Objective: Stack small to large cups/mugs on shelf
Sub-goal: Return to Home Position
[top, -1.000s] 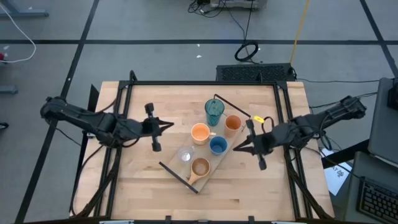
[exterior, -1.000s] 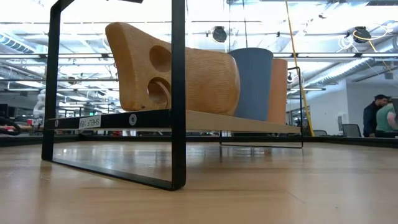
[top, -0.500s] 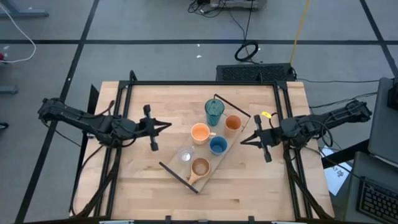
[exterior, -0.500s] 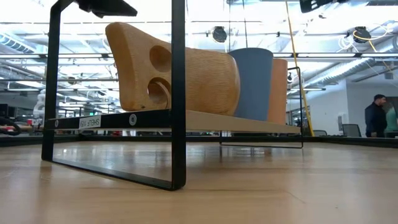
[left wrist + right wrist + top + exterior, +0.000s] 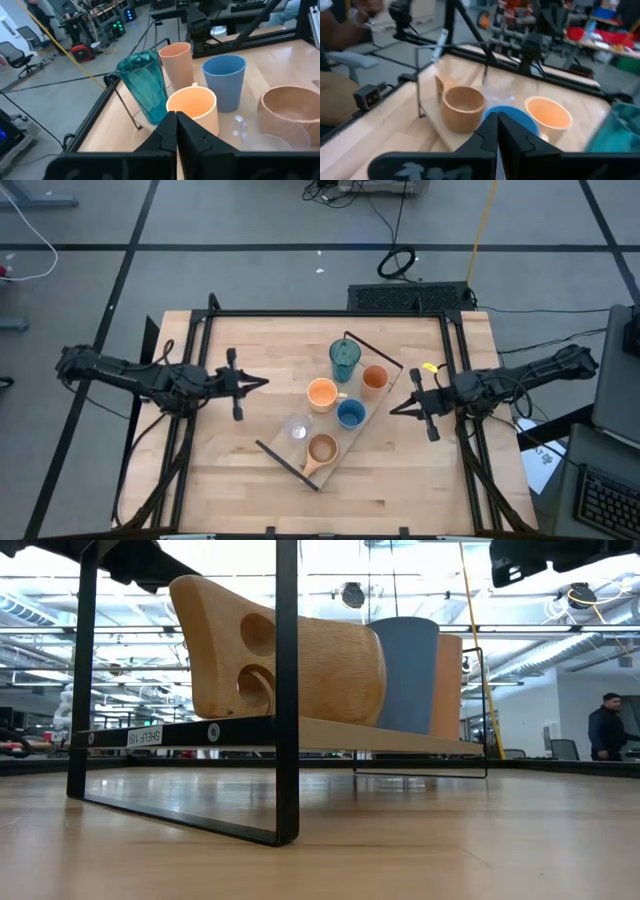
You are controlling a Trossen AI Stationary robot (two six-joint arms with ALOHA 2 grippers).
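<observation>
The left gripper is closed tight, its two fingers pressed together with nothing between them. It hangs over the left half of the worktop, pointing at the shelf but well apart from it. The right gripper is the same: pinched shut, empty, held near the worktop's right edge and aimed at the shelf's long side. Neither touches a cup, which fits arms with nothing more to carry.

The shelf lies on a slant in the middle of the worktop, and all six cups stand upright on it in two rows. At one end, by the black rail, sits the tan mug with the clear cup just beside it. In the middle are the blue cup and the orange mug. At the other end stand the orange cup and the teal tumbler, the tallest, close to that end's rail.

The clear cup is faint in every view, so its size is hard to judge, but the sizes seem to run from small to large along the board, which would explain the order. The arranging looks finished; only parking the arms is left
</observation>
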